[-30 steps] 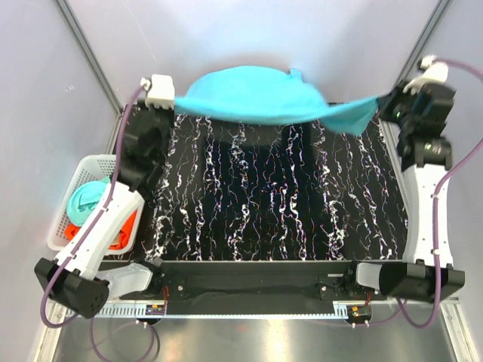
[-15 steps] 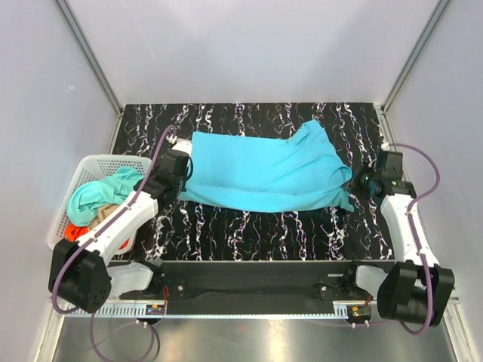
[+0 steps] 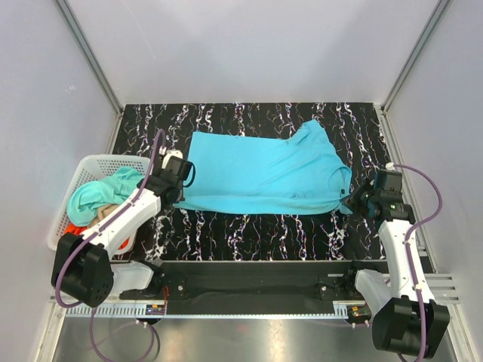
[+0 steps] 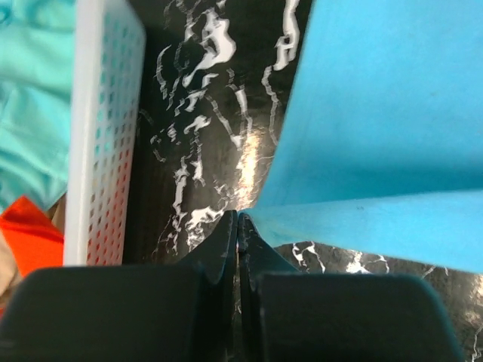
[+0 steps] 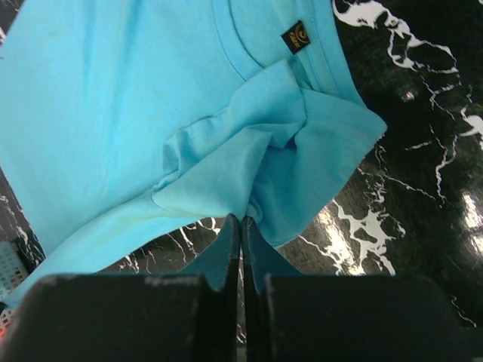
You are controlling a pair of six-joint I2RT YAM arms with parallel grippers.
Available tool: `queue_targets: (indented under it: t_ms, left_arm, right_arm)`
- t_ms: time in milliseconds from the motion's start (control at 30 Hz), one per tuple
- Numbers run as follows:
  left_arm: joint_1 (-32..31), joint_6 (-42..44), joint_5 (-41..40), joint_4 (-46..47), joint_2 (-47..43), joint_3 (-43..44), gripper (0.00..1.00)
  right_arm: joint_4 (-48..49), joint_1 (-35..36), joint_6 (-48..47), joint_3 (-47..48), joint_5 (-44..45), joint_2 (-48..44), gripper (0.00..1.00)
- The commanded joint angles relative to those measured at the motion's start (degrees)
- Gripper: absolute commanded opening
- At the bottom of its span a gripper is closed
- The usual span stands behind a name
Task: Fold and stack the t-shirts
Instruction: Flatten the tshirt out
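Note:
The bright cyan t-shirt point(image 3: 264, 170) lies spread across the black marbled table, its collar end towards the right. My left gripper point(image 3: 175, 197) is shut on its near left corner point(image 4: 260, 207), a little above the table. My right gripper point(image 3: 355, 202) is shut on a bunched fold near the collar point(image 5: 253, 204), also a little above the table. The collar label shows in the right wrist view point(image 5: 295, 36). A mint-teal t-shirt point(image 3: 94, 194) and an orange-red one point(image 3: 72, 230) lie in the basket; a tan one point(image 3: 113, 215) shows between them.
The white lattice basket point(image 3: 84, 167) stands off the table's left edge, close to my left arm; its wall shows in the left wrist view point(image 4: 102, 136). Bare table point(image 3: 264, 234) lies between the shirt and the near rail.
Both grippers have brought the cyan shirt down from the far edge, where it hung in the air, and drawn it towards the near side; its far part now lies on the table, its near edge still held up.

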Motion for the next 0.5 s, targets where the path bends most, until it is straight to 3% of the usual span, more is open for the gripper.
queue_targets:
  t_ms: [0,133,267,467]
  left_arm:
    - [0.24,-6.74,-8.05,-2.4,-1.12,0.58,0.0]
    - [0.67,-11.92,-15.0,-3.54,-2.79,0.66,0.0]
    - [0.76,-16.58,-14.93,-6.0,-1.83,1.45,0.0]
    - [0.76,-20.98,-6.68,-4.17,-3.15,-1.35,0.0]
  right_arm:
    - [-3.19,0.0,0.97,2.26,2.82,0.87,0.0]
    - [-5.58,-0.08,4.3,2.7,10.73,-1.41,0.0]
    - [-7.07,0.0,6.77,2.79,17.23,-6.32,0.0]
    - [-7.78,0.0,9.67,0.86,12.0,-12.65,0.0]
